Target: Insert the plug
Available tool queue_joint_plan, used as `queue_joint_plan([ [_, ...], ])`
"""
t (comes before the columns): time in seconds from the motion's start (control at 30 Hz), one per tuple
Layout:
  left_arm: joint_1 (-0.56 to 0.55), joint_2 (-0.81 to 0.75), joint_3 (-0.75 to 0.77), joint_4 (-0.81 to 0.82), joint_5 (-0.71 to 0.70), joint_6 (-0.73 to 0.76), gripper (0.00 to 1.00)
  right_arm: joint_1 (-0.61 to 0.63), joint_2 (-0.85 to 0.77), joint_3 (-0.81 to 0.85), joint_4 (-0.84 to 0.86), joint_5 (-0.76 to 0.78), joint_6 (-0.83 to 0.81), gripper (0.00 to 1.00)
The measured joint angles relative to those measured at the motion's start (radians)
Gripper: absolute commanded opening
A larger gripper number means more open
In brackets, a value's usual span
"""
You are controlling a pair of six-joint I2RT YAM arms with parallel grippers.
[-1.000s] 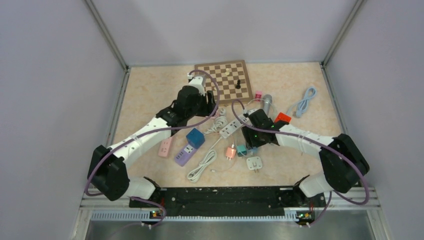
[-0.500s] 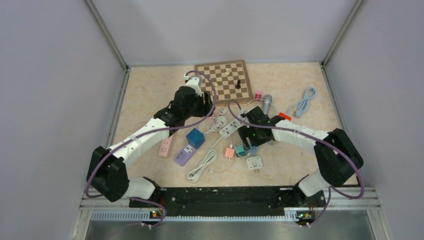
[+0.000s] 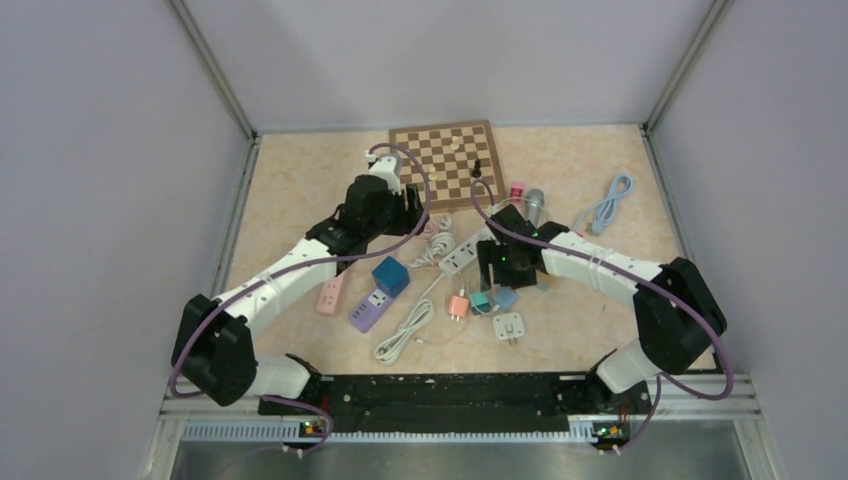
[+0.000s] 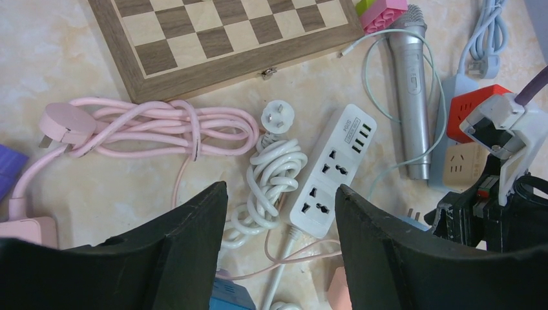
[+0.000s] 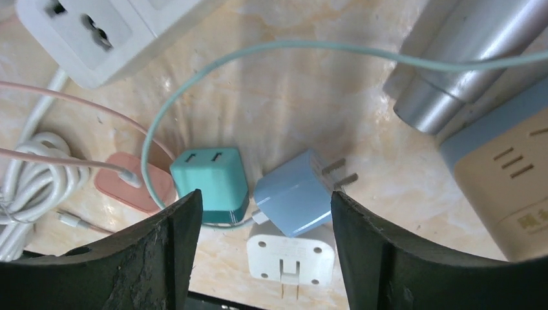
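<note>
Evidently left gripper and right gripper gape — both empty.

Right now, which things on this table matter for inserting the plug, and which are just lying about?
For the job, likely: white power strip with sockets; light blue two-pin plug and teal cube charger, under the open right hand.
Lying about: wooden chessboard; silver microphone; pink toy brick; pale blue coiled cable.

Right wrist view's top edge crops the white power strip.
</note>
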Motion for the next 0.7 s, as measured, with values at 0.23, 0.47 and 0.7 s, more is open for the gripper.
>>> queue_joint_plan([
  [0.23, 0.003, -0.015, -0.02, 0.004, 0.006, 0.0, 0.67, 0.005, -0.01, -0.012, -0.075, 0.018, 0.024, 0.79],
  [0.47, 0.005, -0.02, -0.036, 0.01, 0.007, -0.004, 0.67, 0.006, -0.006, -0.012, -0.159, 0.043, 0.121, 0.82],
  [0.7, 0.005, -0.029, -0.038, 0.01, 0.007, -0.01, 0.67, 0.006, 0.027, 0.04, -0.186, 0.073, 0.291, 0.84],
])
